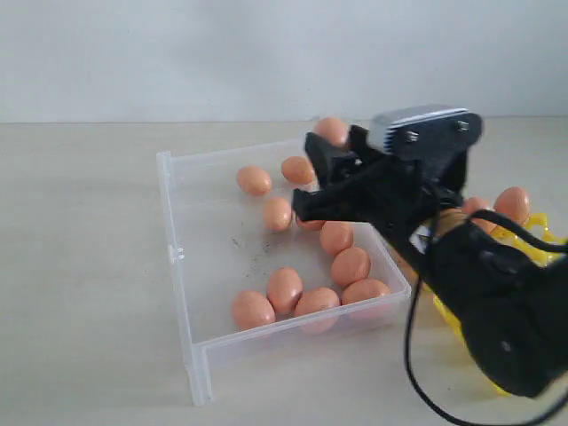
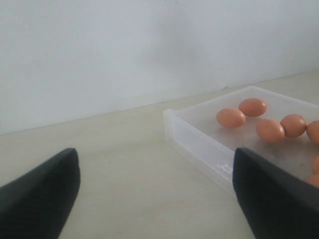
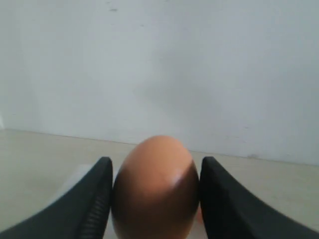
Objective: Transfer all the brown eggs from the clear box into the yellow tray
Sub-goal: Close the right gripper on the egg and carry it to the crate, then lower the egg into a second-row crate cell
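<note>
The clear box (image 1: 177, 257) sits at mid-table with several brown eggs (image 1: 284, 289) scattered on its floor. My right gripper (image 1: 306, 175) reaches over the box's far right part. In the right wrist view it (image 3: 155, 199) is shut on one brown egg (image 3: 155, 184), which stands up between both fingers. The yellow tray (image 1: 543, 241) lies to the right, mostly hidden behind the right arm, with two eggs (image 1: 513, 204) showing on it. My left gripper (image 2: 154, 199) is open over bare table beside the box (image 2: 199, 139), with nothing between its fingers. It does not show in the exterior view.
The black right arm and its cable (image 1: 413, 355) cover the box's right wall and much of the tray. A pale wall rises behind the table. Bare tabletop (image 1: 80, 266) lies left of the box.
</note>
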